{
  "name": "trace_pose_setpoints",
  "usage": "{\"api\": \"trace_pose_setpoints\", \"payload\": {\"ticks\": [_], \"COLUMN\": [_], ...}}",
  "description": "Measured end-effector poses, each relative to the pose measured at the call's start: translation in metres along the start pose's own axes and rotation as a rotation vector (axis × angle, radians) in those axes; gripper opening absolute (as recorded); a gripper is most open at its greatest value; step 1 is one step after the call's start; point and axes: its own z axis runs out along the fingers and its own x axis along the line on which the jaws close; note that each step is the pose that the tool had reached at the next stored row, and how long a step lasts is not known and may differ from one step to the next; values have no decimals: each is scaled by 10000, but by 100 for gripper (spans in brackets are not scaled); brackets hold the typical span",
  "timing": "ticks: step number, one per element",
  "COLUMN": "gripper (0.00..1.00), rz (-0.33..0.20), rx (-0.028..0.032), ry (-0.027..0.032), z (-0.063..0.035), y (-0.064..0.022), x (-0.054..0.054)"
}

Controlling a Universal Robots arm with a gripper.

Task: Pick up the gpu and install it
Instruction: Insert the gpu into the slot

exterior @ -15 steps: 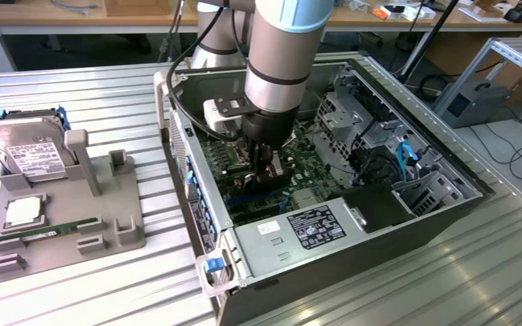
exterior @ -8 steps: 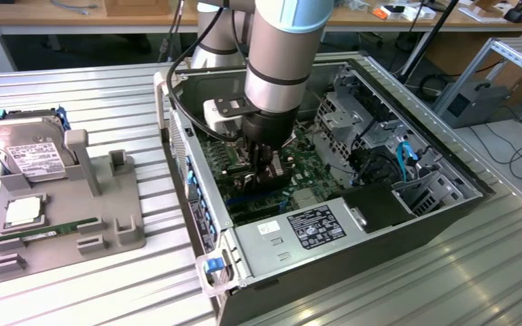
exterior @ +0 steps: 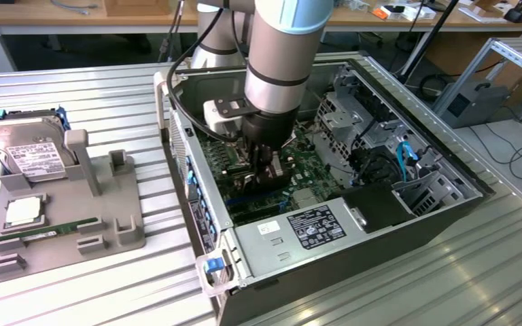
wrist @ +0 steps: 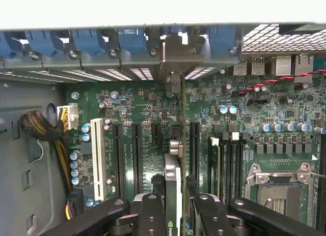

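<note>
The arm reaches down inside the open computer case (exterior: 442,197), and the gripper (exterior: 268,178) sits low over the motherboard (exterior: 311,170). From the wrist, the gripper (wrist: 179,205) is clamped on the gpu (wrist: 173,182), fingers (wrist: 153,215) pressing both faces. The card stands on edge, running toward twelve o'clock to the rear slot bracket (wrist: 179,55), between the black expansion slots (wrist: 136,154). In the exterior view, at nine o'clock from the case, a hard drive (exterior: 30,153) leans in a grey holder (exterior: 62,224).
</note>
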Motion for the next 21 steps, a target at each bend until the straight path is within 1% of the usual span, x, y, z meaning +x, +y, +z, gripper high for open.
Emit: {"api": "trace_pose_setpoints", "payload": {"ticks": [7,10,11,12,13,15,16,17,20,21], "gripper": [27,47,47,47,47,45,38,32,14,14], "rz": [1,0,1,0,0,0,0,1,0,-1], "rx": [0,0,0,-1,1,4,6,6,7,6], "ry": [-1,0,0,0,-5,-4,-5,-5,-6,-4], "z": [12,12,11,-13,-83,-261,-317,-397,-520,-553], "y": [-2,-2,-2,-3,-5,-9,-10,-12,-16,-17], "x": [0,0,0,0,-2,-40,-58,-78,-103,-105]}}
